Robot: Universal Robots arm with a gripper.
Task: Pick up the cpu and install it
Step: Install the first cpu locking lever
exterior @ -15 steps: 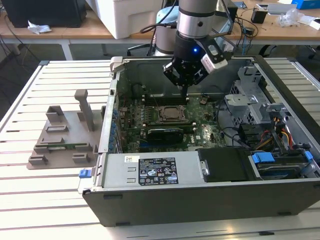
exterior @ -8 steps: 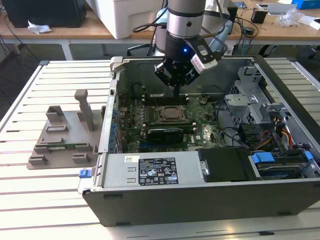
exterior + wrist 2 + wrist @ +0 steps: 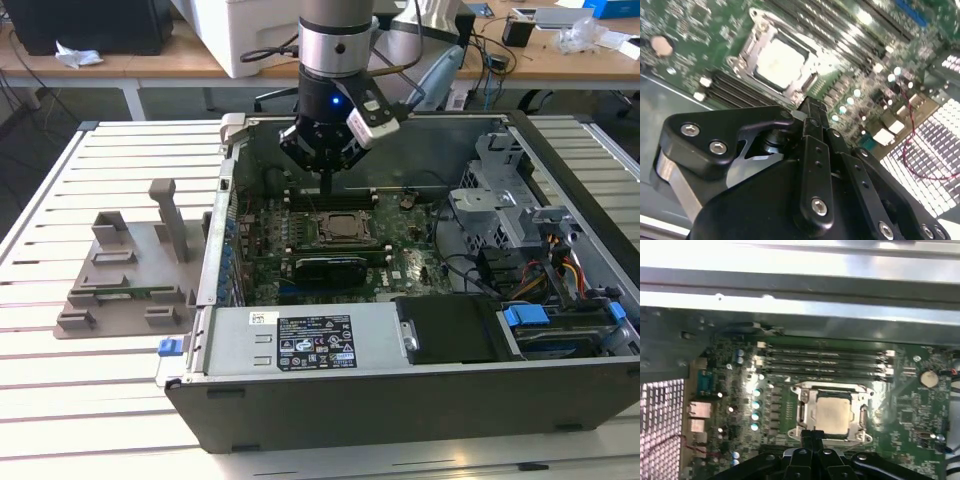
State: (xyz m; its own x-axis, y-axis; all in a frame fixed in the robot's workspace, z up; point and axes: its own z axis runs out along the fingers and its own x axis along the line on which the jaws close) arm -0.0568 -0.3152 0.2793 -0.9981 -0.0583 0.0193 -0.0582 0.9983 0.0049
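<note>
Pressed together with nothing between them — that is how we read the jaws of the gripper (image 3: 812, 107), whose black fingers (image 3: 815, 165) run side by side to a narrow tip in the second wrist view and meet as one thin stem in the exterior view. We see the gripper (image 3: 327, 185) hanging inside the open computer case (image 3: 420, 400), its tip just above the motherboard (image 3: 400, 265) and apart from it.

We find the cpu (image 3: 832, 414) lying flat in its socket (image 3: 807, 410), a pale square framed by the socket's metal bracket. In the first wrist view the closed fingertips (image 3: 807, 437) stand just at the edge of that bracket, on the side away from the row of memory slots (image 3: 825, 362). In the second wrist view the cpu (image 3: 780, 62) shows bright and square in the same frame, near the fingertips but clear of them. In the exterior view we make out the cpu (image 3: 345, 228) directly below the gripper, in the middle of the green board.

Outside the case, toward the exterior view's left, we note a grey plastic holder tray (image 3: 125, 290) resting on the white slatted table (image 3: 60, 400), well apart from the arm. A perforated metal panel of the case lies beside the board's edge in the first wrist view — we also see it in the second wrist view, with a thin red wire (image 3: 912, 125) crossing it.
</note>
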